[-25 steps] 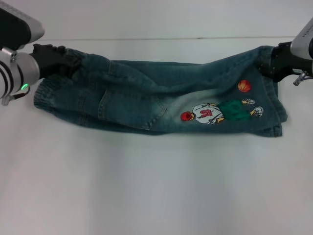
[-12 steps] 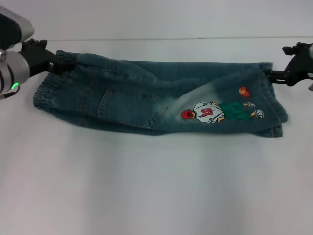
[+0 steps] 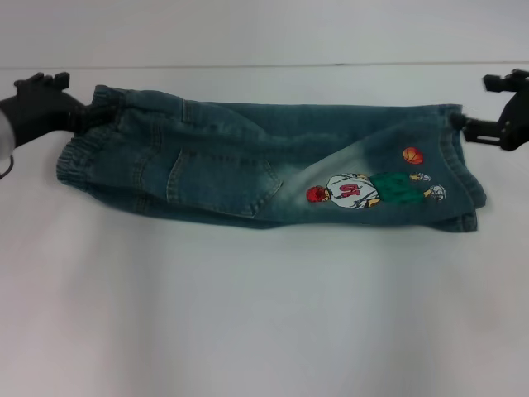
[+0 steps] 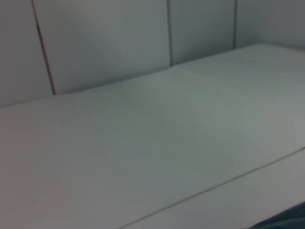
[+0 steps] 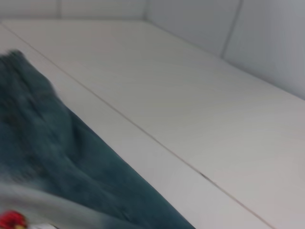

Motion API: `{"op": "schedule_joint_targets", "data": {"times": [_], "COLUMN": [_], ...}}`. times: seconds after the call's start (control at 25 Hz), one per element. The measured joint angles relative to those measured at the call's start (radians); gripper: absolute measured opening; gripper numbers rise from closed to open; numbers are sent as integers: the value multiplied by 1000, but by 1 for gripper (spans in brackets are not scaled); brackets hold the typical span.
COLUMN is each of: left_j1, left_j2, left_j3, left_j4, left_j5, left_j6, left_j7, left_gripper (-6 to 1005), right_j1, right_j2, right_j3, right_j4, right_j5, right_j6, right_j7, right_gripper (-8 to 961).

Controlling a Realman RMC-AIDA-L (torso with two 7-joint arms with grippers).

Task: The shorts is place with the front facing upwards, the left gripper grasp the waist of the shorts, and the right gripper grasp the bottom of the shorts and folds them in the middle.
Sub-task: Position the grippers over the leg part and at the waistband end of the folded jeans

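The shorts [image 3: 248, 165] lie folded in half lengthwise on the white table, with the patch pocket and the basketball-player print [image 3: 364, 188] facing up. The waist of the shorts [image 3: 76, 159] is at the left, the bottom of the shorts [image 3: 467, 194] at the right. My left gripper [image 3: 74, 101] is open at the far corner of the waist, one finger above the band, clear of it. My right gripper [image 3: 473, 104] is open at the far corner of the hems, holding nothing. The right wrist view shows denim [image 5: 57, 157]; the left wrist view shows a sliver of it [image 4: 291, 220].
The white table [image 3: 264, 314] stretches in front of the shorts. A seam line [image 3: 273, 65] runs across the table just behind them, with a pale wall farther back.
Both grippers have let go of the far edge of the shorts and drawn outward, left to the left, right to the right. The lifted denim has settled flat.
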Motion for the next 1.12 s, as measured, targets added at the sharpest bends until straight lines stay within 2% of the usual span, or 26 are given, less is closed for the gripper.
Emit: {"op": "schedule_joint_targets", "data": {"times": [0.16, 0.32, 0.52, 0.6, 0.76, 0.96, 1.12], "left_j1": [33, 69, 109, 113, 110, 80, 57], "left_j2": [2, 5, 5, 5, 7, 11, 13], "left_j3": [-136, -275, -390, -415, -418, -385, -327], "left_j4": [-26, -89, -191, -222, -247, -278, -284], "left_j5": [-123, -197, -253, -256, -243, -220, -162], "left_j6": [207, 401, 509, 501, 419, 246, 116], "left_j7": [119, 229, 369, 397, 428, 476, 487], "left_gripper": [871, 866, 860, 858, 854, 848, 844], "right_j1": [-32, -46, -56, -59, -61, -46, -35], "right_j2": [1, 1, 2, 2, 2, -2, -1], "right_j3": [3, 13, 98, 130, 126, 66, 47], "right_j4": [81, 242, 454, 529, 574, 549, 498], "right_j5": [169, 337, 470, 503, 495, 378, 270], "right_j6": [-102, -144, -248, -283, -303, -313, -334], "right_j7": [-127, -330, -591, -669, -697, -641, -575], "right_gripper": [794, 795, 795, 795, 794, 794, 795]}}
